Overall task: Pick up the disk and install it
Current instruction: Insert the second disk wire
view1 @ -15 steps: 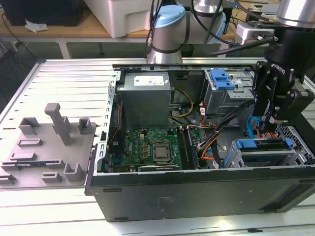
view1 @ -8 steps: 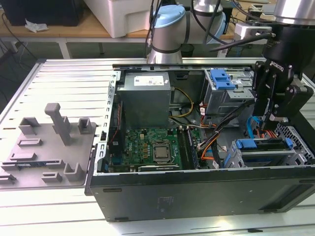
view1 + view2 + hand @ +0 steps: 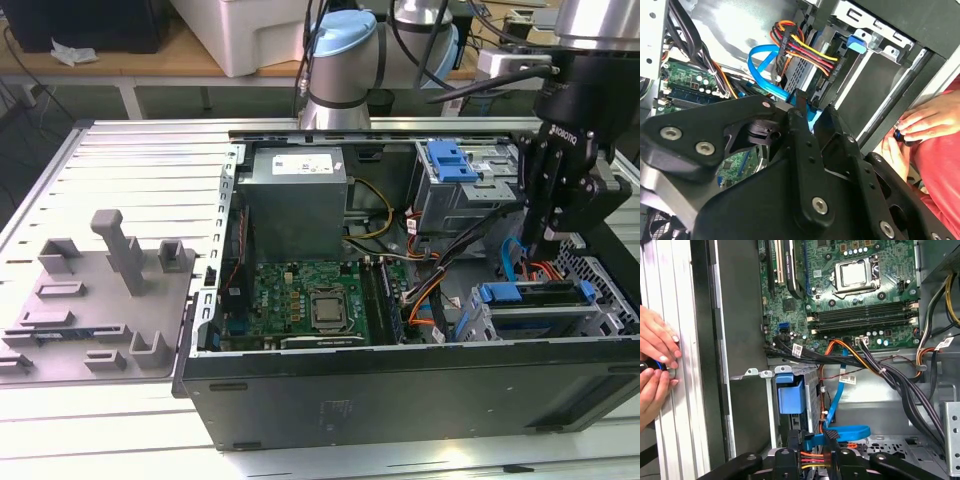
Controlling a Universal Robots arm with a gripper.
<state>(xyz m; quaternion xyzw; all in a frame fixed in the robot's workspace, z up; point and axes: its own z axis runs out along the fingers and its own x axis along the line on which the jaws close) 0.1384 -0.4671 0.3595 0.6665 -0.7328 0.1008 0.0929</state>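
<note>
Disk: seated on edge in the lower drive bay at the exterior view's right, inside the open case. Blue carrier bracket frames its top edge (label face not visible). Stands on edge, beneath the arm.

A bench of ribbed silver aluminium slats lies under the open case in the exterior view. Behind it, along the top of the frame, runs a wooden table on white legs (a crumpled white scrap lies on it) under even indoor light.
</note>
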